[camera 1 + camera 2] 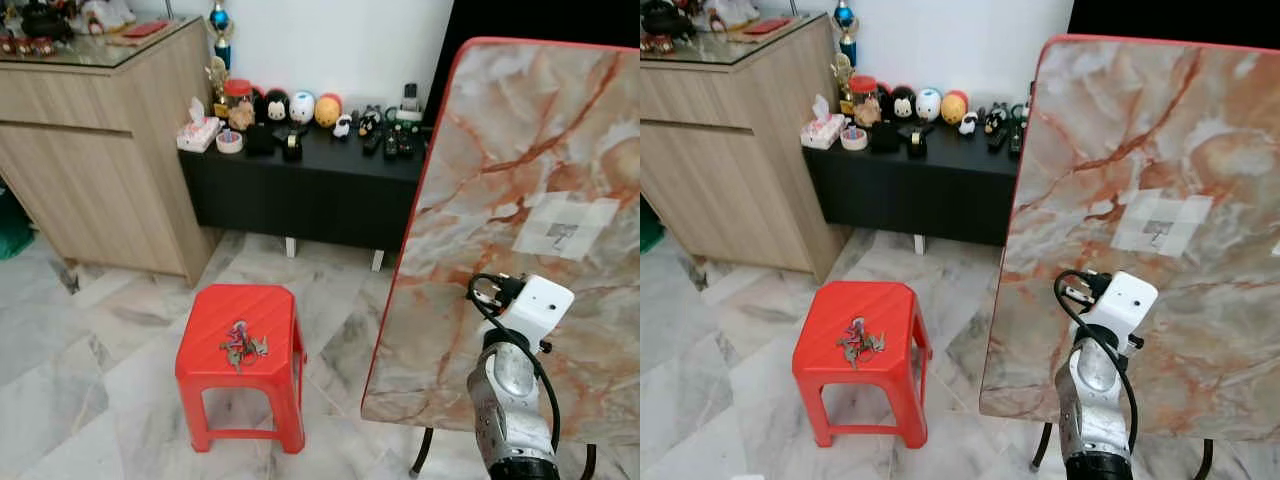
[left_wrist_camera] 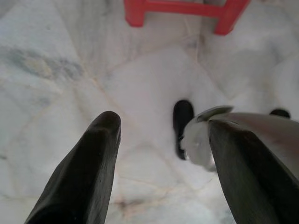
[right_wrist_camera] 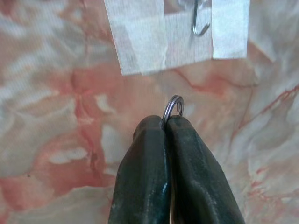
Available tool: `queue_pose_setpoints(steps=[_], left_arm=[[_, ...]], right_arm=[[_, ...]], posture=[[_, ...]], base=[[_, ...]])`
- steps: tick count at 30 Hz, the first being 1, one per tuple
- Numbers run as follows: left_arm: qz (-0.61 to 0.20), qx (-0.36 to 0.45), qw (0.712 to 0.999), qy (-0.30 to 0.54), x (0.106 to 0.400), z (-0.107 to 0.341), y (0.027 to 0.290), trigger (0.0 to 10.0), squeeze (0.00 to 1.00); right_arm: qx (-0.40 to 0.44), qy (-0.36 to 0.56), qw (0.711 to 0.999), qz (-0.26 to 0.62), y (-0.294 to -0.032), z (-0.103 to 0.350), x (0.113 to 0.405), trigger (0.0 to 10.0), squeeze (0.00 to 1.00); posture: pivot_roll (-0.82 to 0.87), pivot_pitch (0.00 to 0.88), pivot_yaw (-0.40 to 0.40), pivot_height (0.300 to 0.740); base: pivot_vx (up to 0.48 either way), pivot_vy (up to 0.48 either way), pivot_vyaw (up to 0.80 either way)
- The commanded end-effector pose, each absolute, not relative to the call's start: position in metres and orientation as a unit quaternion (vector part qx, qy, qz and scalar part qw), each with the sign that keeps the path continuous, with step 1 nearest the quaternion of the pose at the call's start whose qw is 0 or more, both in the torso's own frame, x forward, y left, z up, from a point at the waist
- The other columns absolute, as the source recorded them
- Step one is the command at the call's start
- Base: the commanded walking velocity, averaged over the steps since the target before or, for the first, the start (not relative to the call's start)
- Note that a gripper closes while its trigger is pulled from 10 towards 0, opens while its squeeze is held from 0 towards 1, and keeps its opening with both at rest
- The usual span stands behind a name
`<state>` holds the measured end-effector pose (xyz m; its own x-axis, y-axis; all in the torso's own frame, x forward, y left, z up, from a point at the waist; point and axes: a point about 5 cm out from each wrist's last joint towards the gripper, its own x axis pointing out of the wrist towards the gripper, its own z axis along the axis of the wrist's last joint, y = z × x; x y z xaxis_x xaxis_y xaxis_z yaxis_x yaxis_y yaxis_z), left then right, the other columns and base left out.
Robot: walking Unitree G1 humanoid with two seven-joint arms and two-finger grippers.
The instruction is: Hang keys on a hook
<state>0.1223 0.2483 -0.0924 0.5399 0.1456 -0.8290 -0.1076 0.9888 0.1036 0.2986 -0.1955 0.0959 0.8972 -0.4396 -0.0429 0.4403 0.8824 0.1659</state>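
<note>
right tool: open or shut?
Shut. In the right wrist view the right tool has both black fingers pressed together, pinching a small silver key ring below the taped metal hook.

Readable text: none anywhere.
Tissue box point(image 1: 197, 133) on the black cabinet point(image 1: 310, 190): print too small to read.
Taped patch point(image 1: 564, 226) on the marble board point(image 1: 520, 200): no writing.

Red plastic stool point(image 1: 240, 330) on marble floor point(image 1: 90, 400), bunch of keys point(image 1: 240, 345) on its seat, black low cabinet point(image 1: 310, 190) bearing figurines point(image 1: 300, 106), tissue box point(image 1: 198, 132).
</note>
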Motion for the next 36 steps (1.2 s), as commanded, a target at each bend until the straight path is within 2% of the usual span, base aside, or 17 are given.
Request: queue_pose_setpoints(steps=[1,6,9,17,22,27,28,30,36], left_arm=[[0.058,0.011,0.872,0.486,0.114,-0.101,0.225,10.0,0.00],[0.047,0.009,0.872,0.487,0.119,-0.104,0.204,10.0,0.00],[0.046,0.009,0.872,0.486,0.121,-0.103,0.203,10.0,0.00],[0.070,0.017,0.870,0.488,0.119,-0.096,0.243,10.0,0.00],[0.074,0.015,0.870,0.487,0.120,-0.093,0.251,10.0,0.00],[0.063,0.012,0.874,0.482,0.128,-0.095,0.237,10.0,0.00],[0.055,0.010,0.876,0.480,0.133,-0.096,0.225,10.0,0.00],[0.052,0.009,0.876,0.479,0.136,-0.096,0.219,10.0,0.00],[0.047,0.009,0.876,0.480,0.138,-0.097,0.211,10.0,0.00]], right_arm=[[0.090,-0.006,0.970,-0.225,-0.193,0.102,0.298,10.0,0.00],[0.092,-0.015,0.969,-0.229,-0.193,0.106,0.297,10.0,0.00],[0.092,-0.026,0.966,-0.240,-0.194,0.111,0.297,10.0,0.00],[0.074,-0.045,0.950,-0.301,-0.210,0.121,0.290,10.0,0.00],[0.058,-0.048,0.944,-0.322,-0.217,0.125,0.288,10.0,0.00],[0.055,-0.046,0.943,-0.326,-0.220,0.127,0.290,10.0,0.00],[0.053,-0.044,0.943,-0.327,-0.223,0.128,0.292,10.0,0.00],[0.050,-0.041,0.942,-0.328,-0.225,0.129,0.294,10.0,0.00],[0.038,-0.030,0.944,-0.327,-0.230,0.129,0.300,10.0,0.00]], posture=[[0.02,0.000,-0.055,0.740],[0.01,0.000,-0.054,0.740],[0.02,0.000,-0.054,0.740],[0.01,0.000,-0.053,0.740],[0.01,0.000,-0.052,0.740],[0.01,0.000,-0.052,0.740],[0.01,0.000,-0.052,0.740],[0.01,0.000,-0.052,0.740],[0.01,0.000,-0.049,0.740]], base=[[0.000,0.000,0.00],[0.000,0.000,0.00],[0.000,0.000,0.00],[0.000,0.000,0.00],[0.000,0.000,0.00],[0.000,0.000,0.00],[0.000,0.000,0.00],[0.000,0.000,0.00],[0.000,0.000,0.00]])
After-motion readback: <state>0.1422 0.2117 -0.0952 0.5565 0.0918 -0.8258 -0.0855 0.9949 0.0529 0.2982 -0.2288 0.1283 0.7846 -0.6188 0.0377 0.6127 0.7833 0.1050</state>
